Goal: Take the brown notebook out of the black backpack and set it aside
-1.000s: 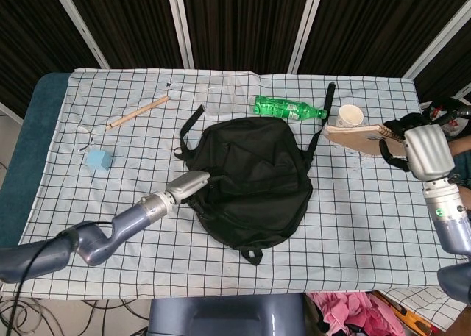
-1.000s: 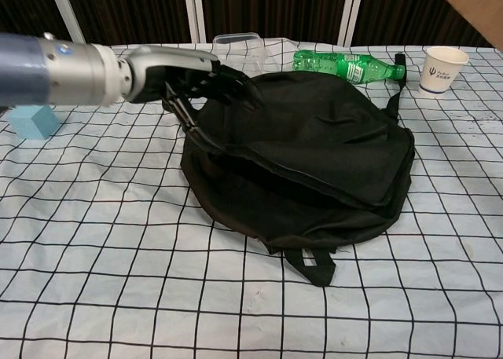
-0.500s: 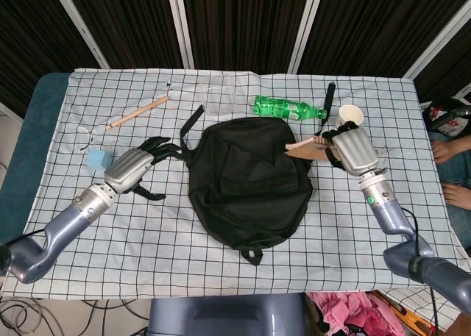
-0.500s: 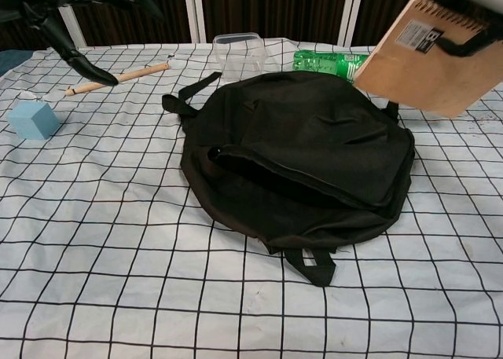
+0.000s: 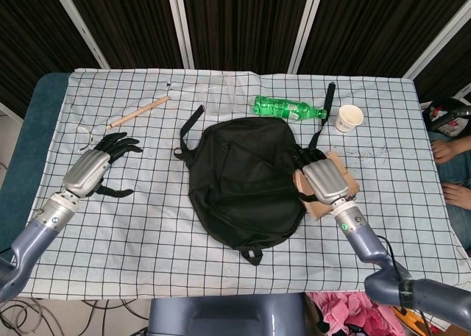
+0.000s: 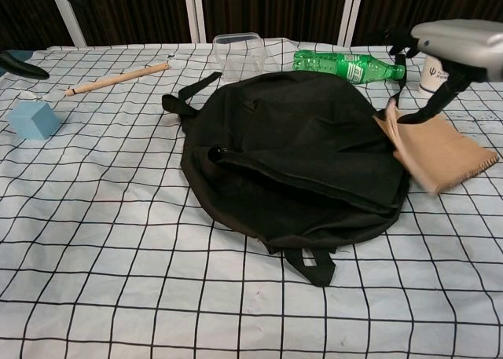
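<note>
The black backpack (image 5: 243, 178) (image 6: 299, 147) lies flat in the middle of the checked cloth, its zipper opening gaping along the front. The brown notebook (image 5: 347, 180) (image 6: 440, 151) is low at the backpack's right edge, blurred and slightly tilted. My right hand (image 5: 324, 180) (image 6: 456, 38) is over it and is letting go of it. My left hand (image 5: 92, 167) (image 6: 22, 65) hovers far left of the backpack, fingers spread and holding nothing; only its fingertips show in the chest view.
A green bottle (image 5: 288, 109) (image 6: 346, 63) and a paper cup (image 5: 349, 117) are behind the backpack to the right. A clear container (image 6: 240, 49) and a wooden stick (image 5: 138, 113) lie at the back left. A blue cube (image 6: 33, 119) sits below my left hand.
My right hand has come down with the notebook from the far right of the table to the backpack's right edge. My left hand has drawn further left, away from the backpack.
</note>
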